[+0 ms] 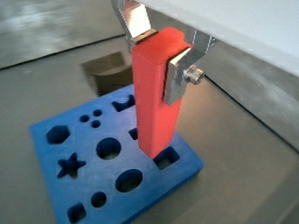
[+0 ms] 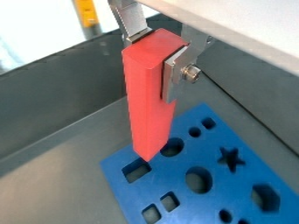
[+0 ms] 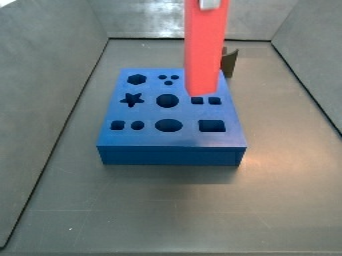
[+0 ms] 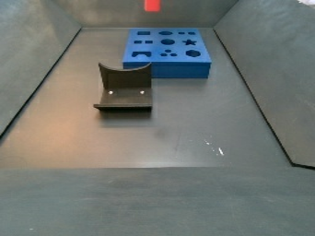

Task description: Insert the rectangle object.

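Observation:
My gripper (image 1: 160, 51) is shut on the upper end of the rectangle object (image 1: 155, 105), a long red-orange bar that hangs upright. Both wrist views show it, with the gripper (image 2: 156, 52) on the bar (image 2: 149, 105) and one silver finger (image 2: 177, 74) flat against its side. The bar's lower end is in the air well above the blue block (image 1: 87, 171). It does not touch the block. In a side view the bar (image 3: 203, 45) stands over the block (image 3: 174, 140) near a small square hole (image 3: 198, 100). Only its tip shows in a side view (image 4: 153, 5).
The blue block (image 4: 170, 51) has several shaped holes, among them a star (image 3: 131, 99) and circles. The dark fixture (image 4: 123, 88) stands on the grey floor, apart from the block, and also shows behind the bar (image 3: 230, 62). Sloped grey walls (image 3: 60, 140) enclose the floor.

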{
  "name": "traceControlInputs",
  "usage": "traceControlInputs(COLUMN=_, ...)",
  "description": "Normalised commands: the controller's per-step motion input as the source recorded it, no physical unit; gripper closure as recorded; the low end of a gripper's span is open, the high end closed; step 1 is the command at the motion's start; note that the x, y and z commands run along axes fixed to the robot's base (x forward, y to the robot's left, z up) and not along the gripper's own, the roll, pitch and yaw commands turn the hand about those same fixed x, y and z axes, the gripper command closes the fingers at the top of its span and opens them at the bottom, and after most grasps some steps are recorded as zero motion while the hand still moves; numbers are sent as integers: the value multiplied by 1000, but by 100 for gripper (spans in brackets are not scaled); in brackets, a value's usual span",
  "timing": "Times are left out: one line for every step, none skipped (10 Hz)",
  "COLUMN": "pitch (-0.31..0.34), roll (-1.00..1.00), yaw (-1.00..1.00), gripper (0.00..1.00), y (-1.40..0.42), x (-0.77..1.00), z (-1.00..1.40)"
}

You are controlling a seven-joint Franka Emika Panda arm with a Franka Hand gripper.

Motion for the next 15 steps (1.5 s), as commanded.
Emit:
traceControlInputs(pitch=0, roll=27, yaw=-886, gripper=100, y=-51, x=157, z=-383)
traceControlInputs(pitch=29, roll=3, yaw=-757, gripper=100, y=-120, x=237, z=-477)
traceControlInputs(pitch=97, roll=0, yaw=-620, gripper=100, y=-200, x=294, z=-566)
traceControlInputs(pitch=153, roll=0, yaw=-526, gripper=100, y=-206, x=311, z=-583)
traceControlInputs(pitch=213, roll=0, yaw=-380, gripper=100, y=-134, x=369, z=-526)
traceControlInputs(pitch=213, roll=51, yaw=-160, gripper=100, y=0, x=209, z=-394)
traceControlInputs(pitch=254, roll=139, yaw=-146, gripper=100, y=0, x=277, z=-180)
traceControlInputs(pitch=236, roll=104, yaw=-74, gripper=100, y=0, x=214, z=-206)
traceControlInputs(pitch=216, roll=90, yaw=-9, gripper=100, y=0, x=200, z=-197)
traceControlInputs(pitch=189, roll=111, yaw=0, gripper=100, y=51, x=180, z=-206)
traceControlInputs(pitch=169, roll=129, yaw=34, gripper=100, y=126, x=163, z=-189)
traceControlInputs(pitch=157, roll=151, yaw=66, gripper=100, y=151, x=151, z=-177)
traceControlInputs(pitch=141, roll=140, yaw=71, gripper=100, y=134, x=131, z=-217)
traceControlInputs(pitch=134, roll=116, yaw=54, gripper=100, y=77, x=149, z=-254)
traceControlInputs(pitch=126, roll=79, yaw=49, gripper=100, y=11, x=169, z=-309)
